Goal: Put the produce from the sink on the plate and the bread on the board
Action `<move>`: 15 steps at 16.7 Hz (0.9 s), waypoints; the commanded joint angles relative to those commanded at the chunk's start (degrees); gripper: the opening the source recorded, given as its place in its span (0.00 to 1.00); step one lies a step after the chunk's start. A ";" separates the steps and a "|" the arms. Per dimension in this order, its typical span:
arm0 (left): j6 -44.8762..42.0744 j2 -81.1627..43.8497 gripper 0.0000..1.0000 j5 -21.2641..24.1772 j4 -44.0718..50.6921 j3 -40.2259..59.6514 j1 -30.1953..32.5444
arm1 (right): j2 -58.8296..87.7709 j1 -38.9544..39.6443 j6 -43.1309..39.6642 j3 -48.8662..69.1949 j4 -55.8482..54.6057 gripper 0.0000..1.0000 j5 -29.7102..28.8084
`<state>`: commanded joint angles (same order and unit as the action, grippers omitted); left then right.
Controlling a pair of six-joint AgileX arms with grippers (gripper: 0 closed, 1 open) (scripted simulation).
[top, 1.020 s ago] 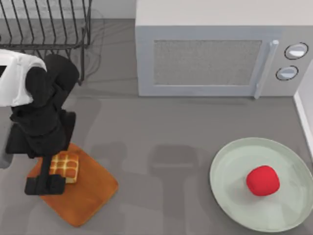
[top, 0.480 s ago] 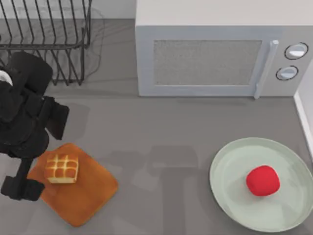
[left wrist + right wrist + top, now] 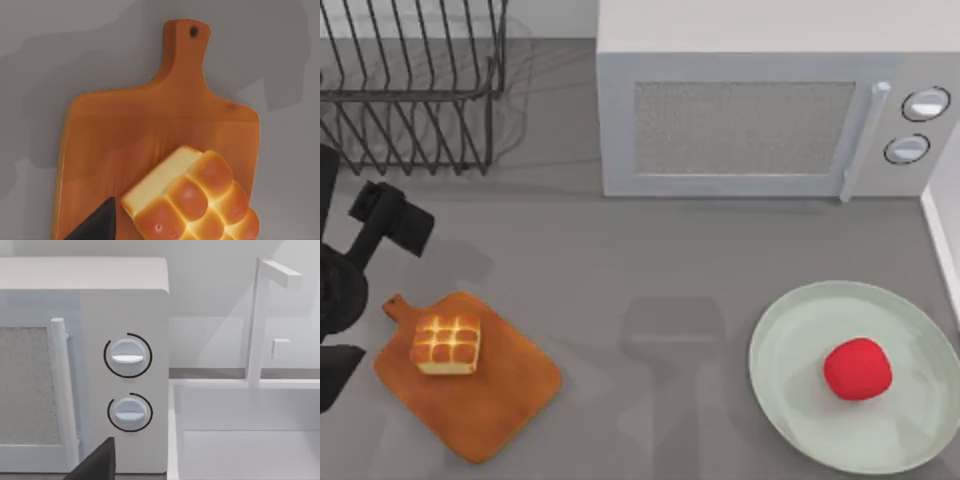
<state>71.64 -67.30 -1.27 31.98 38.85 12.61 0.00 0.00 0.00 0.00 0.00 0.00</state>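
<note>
The left arm (image 3: 350, 290) sits at the counter's (image 3: 650, 270) nine o'clock edge, just beside the board (image 3: 490, 395), touching nothing; whether its gripper is open or closed I cannot tell. In its wrist view the bread (image 3: 192, 202) lies on the board (image 3: 150, 130), apart from the dark fingertip (image 3: 97, 225) at the edge. From above, bread (image 3: 446, 344) and board sit at eight o'clock. The rack (image 3: 410, 85) stands at eleven, the microwave (image 3: 770, 110) at one. The produce (image 3: 858, 369) rests on the plate (image 3: 790, 350) at four. The right wrist view faces the microwave's dials (image 3: 127, 357) and the sink (image 3: 245, 430); a dark fingertip (image 3: 97, 465) shows there too
</note>
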 joint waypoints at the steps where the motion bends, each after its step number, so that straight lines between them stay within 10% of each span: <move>1: -2.34 2.43 1.00 0.37 -1.19 -1.29 -0.43 | 0.00 0.00 0.00 0.00 0.00 1.00 0.00; 15: -37.46 34.91 1.00 0.98 -16.35 -20.86 -6.60 | 0.00 0.00 0.00 0.00 0.00 1.00 0.00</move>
<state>34.18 -32.39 -0.29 15.63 17.99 6.01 0.00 0.00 0.00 0.00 0.00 0.00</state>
